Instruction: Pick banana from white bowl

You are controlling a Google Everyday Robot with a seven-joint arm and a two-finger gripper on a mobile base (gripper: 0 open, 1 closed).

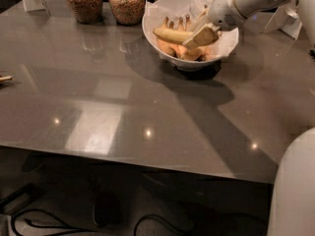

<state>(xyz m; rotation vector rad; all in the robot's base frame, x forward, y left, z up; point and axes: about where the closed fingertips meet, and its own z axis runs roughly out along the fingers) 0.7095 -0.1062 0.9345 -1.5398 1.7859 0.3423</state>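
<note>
Banana (171,34) in pincer (201,29) just above white bowl (153,42)

Glossy grey table (98,112), grain-filled left jar (84,3), right jar (127,4) beside it at back, floor cables (29,221).

Banana (171,34) right end hidden by gripper (201,32) above white bowl (146,26); glass jars (84,4) (127,4) cut off at upper edge.

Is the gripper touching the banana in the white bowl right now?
Touching. The camera view shows the gripper over the white bowl, one finger above and one below the banana's right end, with no gap visible.
</note>
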